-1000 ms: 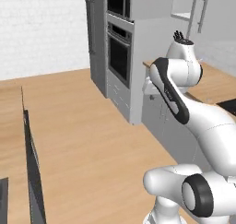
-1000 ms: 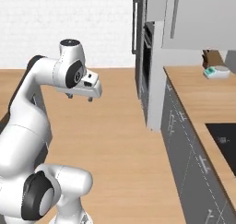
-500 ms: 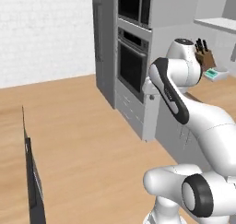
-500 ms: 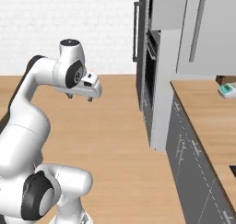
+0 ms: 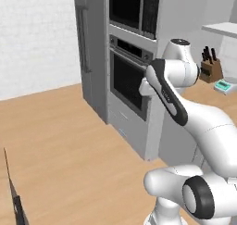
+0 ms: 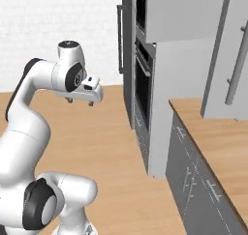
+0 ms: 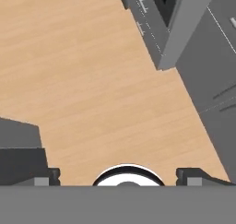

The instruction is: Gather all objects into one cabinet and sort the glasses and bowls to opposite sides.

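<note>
Gripper (image 6: 79,102) hangs in mid-air, pointing down at the wood floor (image 7: 83,80). Jaws spread wide, nothing between them; the two dark fingertips (image 7: 196,176) sit far apart at the bottom of the hand view.

Below the hand: bare plank floor, with the foot of a grey drawer column (image 7: 152,22) at the upper right of the hand view.

Arm is folded, elbow high, hand held at about oven height and well clear of the oven stack (image 6: 143,84) ahead of it.

Right base view: wooden counter (image 6: 218,137) over grey drawer fronts, and above it a wall cabinet (image 6: 227,55) with grey slab doors and a long bar handle (image 6: 237,65), one door open.

Left base view: knife block (image 5: 210,70) and a small teal item (image 5: 224,86) on the far counter. Mugs and bowls cannot be located.
</note>
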